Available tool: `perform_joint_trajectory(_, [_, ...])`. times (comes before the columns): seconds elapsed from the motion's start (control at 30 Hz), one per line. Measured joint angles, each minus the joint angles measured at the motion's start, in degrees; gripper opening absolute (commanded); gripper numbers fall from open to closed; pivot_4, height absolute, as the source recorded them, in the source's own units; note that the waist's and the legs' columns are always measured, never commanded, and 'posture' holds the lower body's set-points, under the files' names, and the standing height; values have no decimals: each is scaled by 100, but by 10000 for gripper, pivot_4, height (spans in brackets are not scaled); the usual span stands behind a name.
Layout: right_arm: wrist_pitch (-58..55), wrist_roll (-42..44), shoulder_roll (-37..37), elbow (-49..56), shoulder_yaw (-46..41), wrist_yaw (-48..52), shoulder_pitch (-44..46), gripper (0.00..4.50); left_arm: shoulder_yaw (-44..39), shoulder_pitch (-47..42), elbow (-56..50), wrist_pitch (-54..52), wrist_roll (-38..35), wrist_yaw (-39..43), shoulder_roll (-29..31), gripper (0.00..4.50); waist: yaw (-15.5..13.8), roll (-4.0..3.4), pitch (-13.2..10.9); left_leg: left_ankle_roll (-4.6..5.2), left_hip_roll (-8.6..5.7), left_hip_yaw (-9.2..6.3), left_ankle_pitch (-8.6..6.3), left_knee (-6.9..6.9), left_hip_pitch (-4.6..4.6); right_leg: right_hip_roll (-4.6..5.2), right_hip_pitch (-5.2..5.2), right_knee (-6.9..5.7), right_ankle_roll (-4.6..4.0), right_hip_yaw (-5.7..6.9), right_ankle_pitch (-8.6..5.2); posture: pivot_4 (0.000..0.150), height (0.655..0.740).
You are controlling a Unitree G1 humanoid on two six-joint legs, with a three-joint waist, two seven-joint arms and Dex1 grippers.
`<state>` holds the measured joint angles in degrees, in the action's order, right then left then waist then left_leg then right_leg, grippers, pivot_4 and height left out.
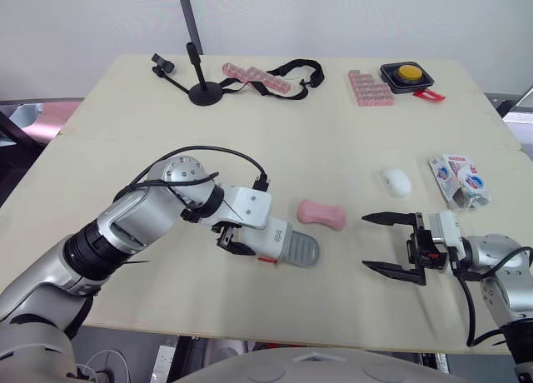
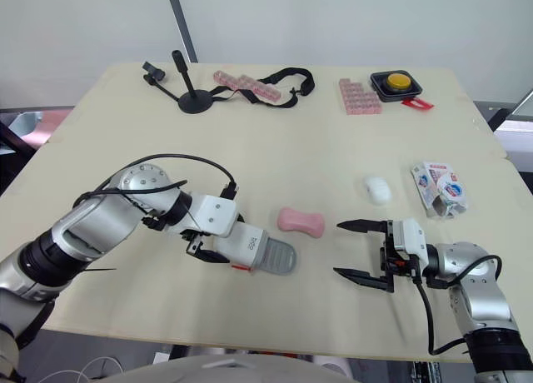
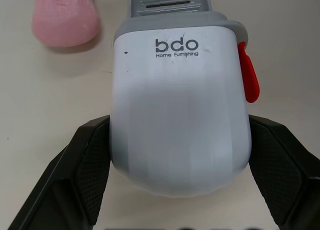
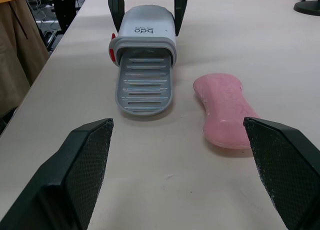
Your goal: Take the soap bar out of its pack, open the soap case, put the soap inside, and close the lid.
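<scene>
My left gripper [image 1: 241, 237] is shut on the white body of the soap case [image 3: 180, 120], fingers [image 3: 87, 165] pressed on both sides. The case lies on the table with its grey slatted tray [image 1: 304, 251] slid out toward the right and a red tab [image 3: 248, 80] on one side. The pink soap bar [image 1: 321, 215] lies bare on the table just beyond the tray, apart from it. My right gripper [image 1: 366, 243] stands open, right of the soap and tray, pointing at them with nothing between its fingers. The torn soap pack [image 1: 458, 181] lies at the right.
A small white oval object [image 1: 396, 181] sits left of the pack. At the table's far edge stand a black stand [image 1: 204, 92], pink block strips [image 1: 256, 77], a black strap [image 1: 296, 69], more pink blocks [image 1: 370, 88] and a yellow button box [image 1: 408, 73].
</scene>
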<state>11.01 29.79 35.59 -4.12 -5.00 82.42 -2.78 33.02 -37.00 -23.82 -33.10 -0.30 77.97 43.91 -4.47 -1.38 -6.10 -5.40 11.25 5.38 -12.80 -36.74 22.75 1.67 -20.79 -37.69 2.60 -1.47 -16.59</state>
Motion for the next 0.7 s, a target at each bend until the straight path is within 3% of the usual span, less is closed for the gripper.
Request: perform_joint_trajectory(0.7, [395,297,9,-15,1,578,12,44475,-90,69,71,172,-20,296,770,34609,4,0,0,0,0,0,0,6,0,1,2,8,0,4,0,1500,7385])
